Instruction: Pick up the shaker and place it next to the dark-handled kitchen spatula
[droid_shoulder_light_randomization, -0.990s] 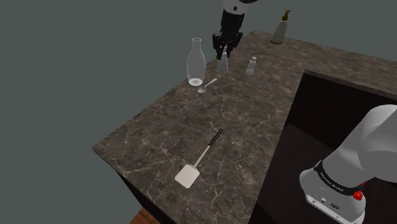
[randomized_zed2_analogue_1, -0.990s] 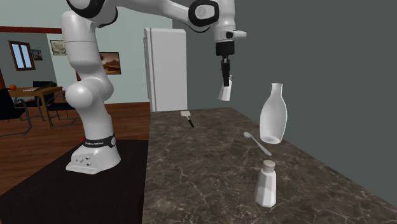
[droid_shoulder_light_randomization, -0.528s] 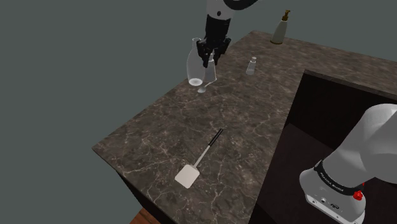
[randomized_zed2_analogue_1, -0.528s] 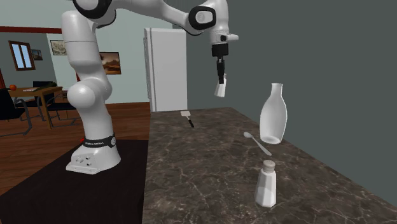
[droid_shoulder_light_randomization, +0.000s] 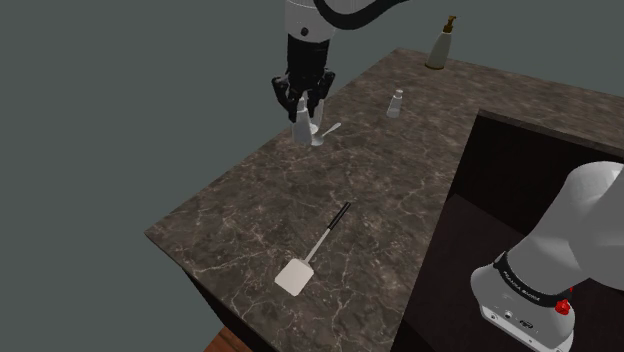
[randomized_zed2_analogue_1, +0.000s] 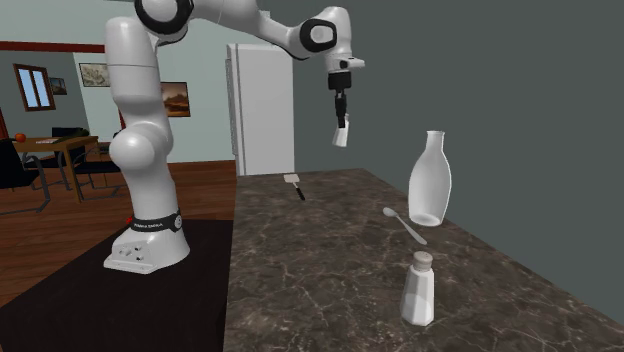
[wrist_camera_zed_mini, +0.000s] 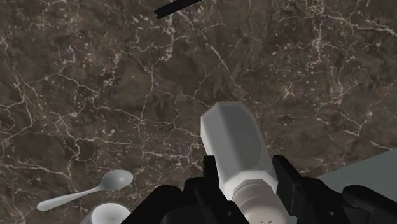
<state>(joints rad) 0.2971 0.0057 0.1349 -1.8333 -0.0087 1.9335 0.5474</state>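
Spanning most of the shoulder view, a dark veined stone-patterned countertop carries every loose item recorded.

The white Franka arm rises from its stand at the second exterior view's left and reaches across the upper frame to that view's upper centre. A white refrigerator stands behind it.

A pale carafe stands upright at the right of the second exterior view. A tan dispenser bottle stands at the counter's far edge, top right of the shoulder view.

The dark-handled spatula lies flat at lower centre of the shoulder view, pale blade toward the bottom of the frame.

The black gripper hangs at upper centre of the shoulder view, pointing down. Its fingers are clamped on the shaker. In the wrist view the fingers grip its round neck and the pale faceted body extends away from them. In the second exterior view the shaker hangs clear above the countertop. It is well apart from the spatula.

A second shaker stands upright on the counter, right of the gripper in the shoulder view.

A pale spoon lies flat near the carafe's base.
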